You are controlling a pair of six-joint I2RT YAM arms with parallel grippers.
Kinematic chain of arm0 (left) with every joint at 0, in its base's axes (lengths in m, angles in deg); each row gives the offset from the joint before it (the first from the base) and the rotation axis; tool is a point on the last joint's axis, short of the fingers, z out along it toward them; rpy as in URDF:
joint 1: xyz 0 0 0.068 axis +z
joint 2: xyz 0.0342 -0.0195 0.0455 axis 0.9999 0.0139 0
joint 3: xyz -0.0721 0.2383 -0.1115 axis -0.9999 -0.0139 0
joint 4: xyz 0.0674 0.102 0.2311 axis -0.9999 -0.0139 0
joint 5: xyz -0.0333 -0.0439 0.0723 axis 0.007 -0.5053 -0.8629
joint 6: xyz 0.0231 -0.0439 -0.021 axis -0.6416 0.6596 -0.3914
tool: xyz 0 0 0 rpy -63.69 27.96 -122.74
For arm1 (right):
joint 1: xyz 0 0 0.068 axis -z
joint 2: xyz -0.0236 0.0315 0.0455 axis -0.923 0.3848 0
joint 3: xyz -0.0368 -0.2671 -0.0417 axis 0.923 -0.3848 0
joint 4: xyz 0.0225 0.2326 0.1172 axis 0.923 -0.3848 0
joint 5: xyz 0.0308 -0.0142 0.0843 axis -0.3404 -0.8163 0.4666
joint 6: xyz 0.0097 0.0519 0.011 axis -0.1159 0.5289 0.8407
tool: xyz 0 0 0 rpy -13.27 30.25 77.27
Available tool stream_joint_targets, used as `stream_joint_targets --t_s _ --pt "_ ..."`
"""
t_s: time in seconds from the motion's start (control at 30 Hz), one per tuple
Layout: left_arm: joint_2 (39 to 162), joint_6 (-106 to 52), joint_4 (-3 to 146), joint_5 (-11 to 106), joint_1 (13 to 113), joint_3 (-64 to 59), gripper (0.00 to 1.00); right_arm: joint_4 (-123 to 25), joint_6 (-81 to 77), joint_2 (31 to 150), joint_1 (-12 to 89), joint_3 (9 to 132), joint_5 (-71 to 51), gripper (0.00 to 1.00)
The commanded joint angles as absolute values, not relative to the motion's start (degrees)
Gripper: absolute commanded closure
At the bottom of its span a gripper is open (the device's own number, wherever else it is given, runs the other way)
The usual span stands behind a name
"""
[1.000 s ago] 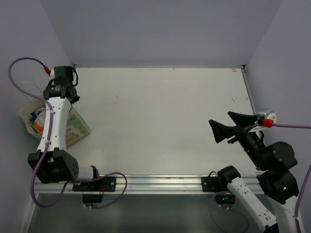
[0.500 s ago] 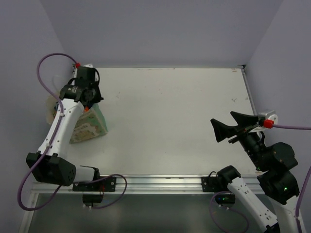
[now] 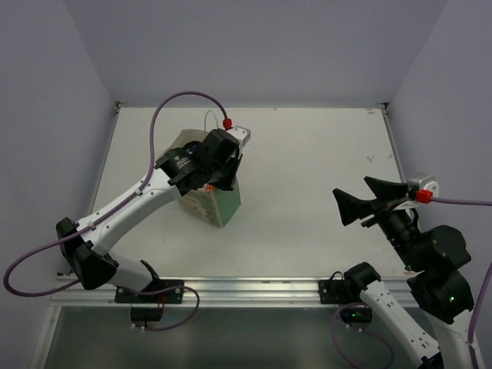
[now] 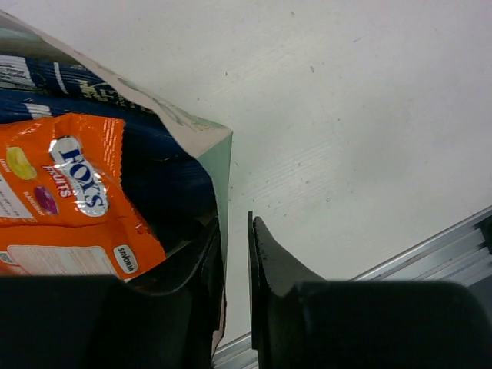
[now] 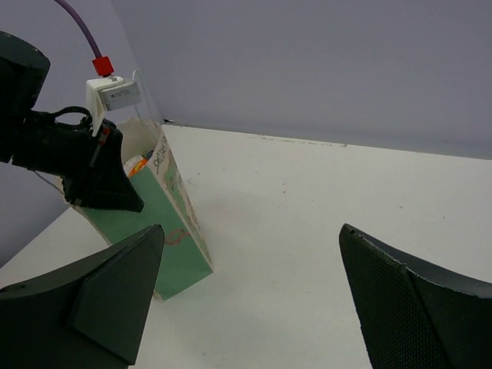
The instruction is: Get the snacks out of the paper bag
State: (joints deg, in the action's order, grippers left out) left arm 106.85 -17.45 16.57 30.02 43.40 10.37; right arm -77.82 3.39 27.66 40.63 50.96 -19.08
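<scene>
The pale green and cream paper bag (image 3: 209, 203) stands upright left of the table's middle. It also shows in the right wrist view (image 5: 178, 244). My left gripper (image 3: 221, 167) is shut on the bag's top rim, one finger inside and one outside (image 4: 235, 224). In the left wrist view the bag wall (image 4: 219, 165) runs between the fingers. Inside lie an orange packet (image 4: 65, 201) and dark blue-and-white packets (image 4: 73, 88); the other snacks are hidden. My right gripper (image 3: 360, 201) is open and empty, well right of the bag, and it also shows in the right wrist view (image 5: 250, 296).
The white table (image 3: 307, 169) has a raised edge at the back and right, with purple walls behind. A metal rail (image 3: 246, 288) runs along the near edge. My left arm's purple cable (image 3: 165, 108) arcs above the bag.
My left arm has swung from the table's far left edge toward the middle, carrying the bag with it. The right arm has not moved.
</scene>
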Motion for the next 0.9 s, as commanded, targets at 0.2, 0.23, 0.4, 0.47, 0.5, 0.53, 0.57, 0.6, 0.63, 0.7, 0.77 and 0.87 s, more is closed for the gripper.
stream_joint_targets --t_s 0.2,0.23,0.4,0.47,0.5,0.53,0.57,0.6,0.63,0.7,0.77,0.87 --pt "105.41 -11.57 12.22 26.31 42.36 24.49 0.12 -77.53 2.87 28.78 40.21 53.09 -19.06 0.01" --pt "105.49 -10.15 11.95 26.22 42.36 26.00 0.06 -77.61 2.87 28.96 40.30 53.35 -19.05 0.01" --pt "105.14 2.84 6.43 21.85 42.36 35.41 0.00 -77.70 2.78 28.87 40.30 53.71 -18.79 0.01" --pt "104.18 5.50 4.05 18.94 42.36 39.01 0.00 -77.70 2.78 28.78 40.30 53.79 -18.53 0.01" --pt "103.74 7.86 0.82 13.97 42.36 40.42 0.00 -77.70 2.70 28.61 40.30 53.79 -18.53 0.01" --pt "103.21 8.75 -0.87 11.22 42.53 40.60 0.00 -77.70 2.70 28.52 40.30 53.79 -18.44 0.01" --pt "102.25 10.24 -4.45 8.49 42.88 40.52 0.00 -77.70 2.52 28.43 40.30 53.88 -18.44 0.01" --pt "101.81 10.08 -5.62 6.99 44.10 39.91 0.00 -77.70 2.52 28.26 40.30 53.88 -18.44 0.01" --pt "101.19 9.21 -5.81 7.58 48.03 38.77 0.00 -77.79 2.26 28.17 40.21 53.97 -18.44 0.01" --pt "98.47 4.92 -4.07 9.42 54.53 34.05 0.01 -77.79 1.99 27.90 40.21 54.06 -18.44 0.01" --pt "97.15 1.31 -2.56 9.61 57.29 32.18 0.01 -77.79 1.73 27.73 39.86 53.97 -17.13 0.01" --pt "97.84 -12.19 2.79 10.92 59.67 30.50 0.02 -77.79 1.29 27.38 39.25 53.44 -15.98 0.01"
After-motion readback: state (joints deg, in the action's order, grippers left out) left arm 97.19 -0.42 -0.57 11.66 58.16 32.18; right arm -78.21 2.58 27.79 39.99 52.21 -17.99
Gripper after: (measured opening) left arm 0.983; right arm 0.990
